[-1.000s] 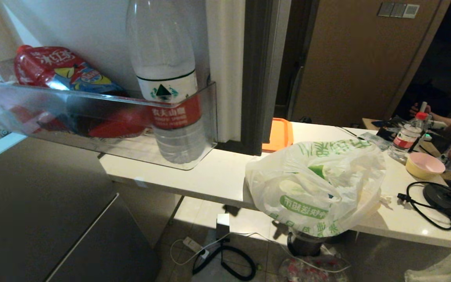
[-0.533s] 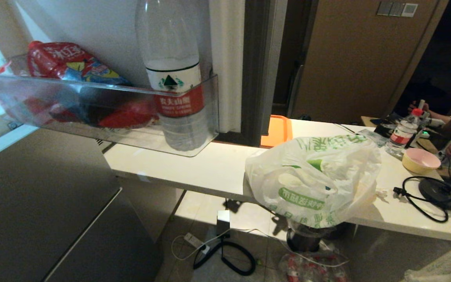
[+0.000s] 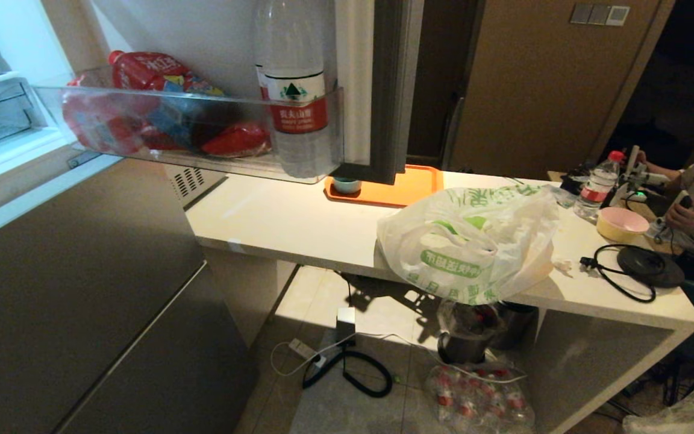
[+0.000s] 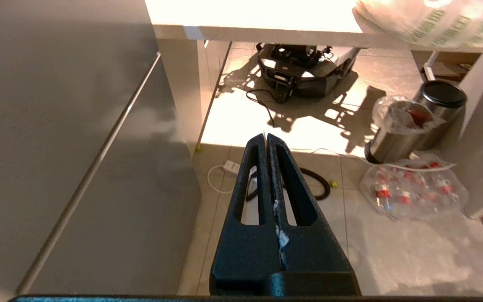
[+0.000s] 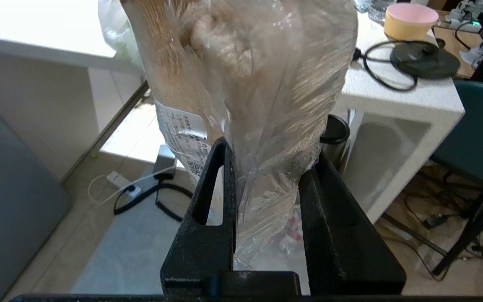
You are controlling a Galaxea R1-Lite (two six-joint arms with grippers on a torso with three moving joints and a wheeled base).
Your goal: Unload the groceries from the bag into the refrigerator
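**Right gripper holds a clear pack of beige lumps**

Jaws of the right gripper point(image 5: 266, 167) squeeze a clear pack of pale beige lumps point(image 5: 241, 63) with a white printed sticker, too small to read. Left gripper point(image 4: 266, 140) hangs over the floor, pressed tight together and holding nothing. On the white counter point(image 3: 299, 223) sits the bag point(image 3: 467, 241) with green Chinese writing. At far left, the refrigerator point(image 3: 82, 289) door shelf point(image 3: 202, 138) holds a water bottle point(image 3: 296, 102) with a red label.

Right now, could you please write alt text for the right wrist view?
The right gripper has its black jaws shut on a clear plastic pack of pale beige lumps. Behind it, a white counter holds a pink bowl.
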